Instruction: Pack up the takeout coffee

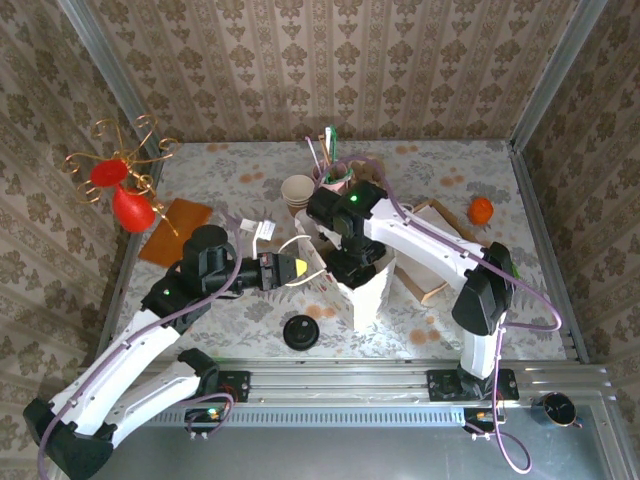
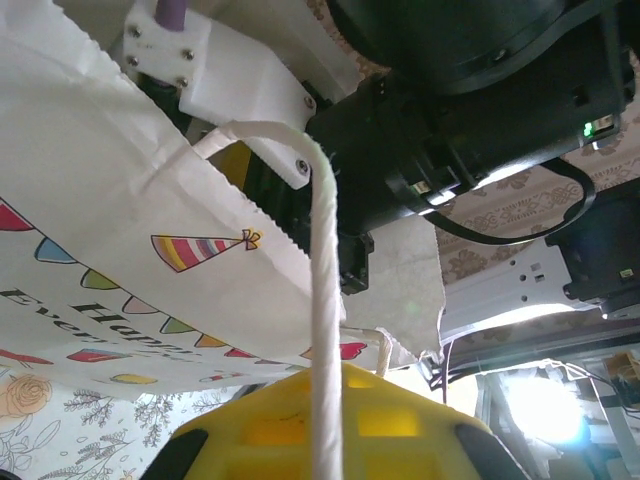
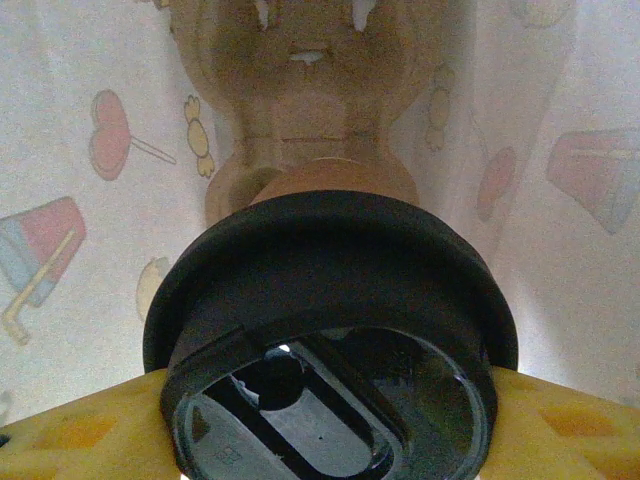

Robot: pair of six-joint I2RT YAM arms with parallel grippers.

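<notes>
Left gripper [image 1: 292, 268], centre-left: pinched tight on bag handle [image 2: 322, 300], white paper bag [image 1: 368, 298] mouth up. Right gripper [image 3: 330, 430], centre: jaws wide, clasping takeout coffee [image 3: 330, 270] at its top, inside bag, cup axis pointing straight down. Release likely next.

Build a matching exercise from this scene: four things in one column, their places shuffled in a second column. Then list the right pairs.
Things
1. coffee
2. loose lid
3. handle
4. orange ball

Places
A. far right of the table
B. pinched in the left gripper
C. inside the bag, in the right gripper
D. flat on the table, on the bag's near side

Pairs: 1-C, 2-D, 3-B, 4-A
</notes>
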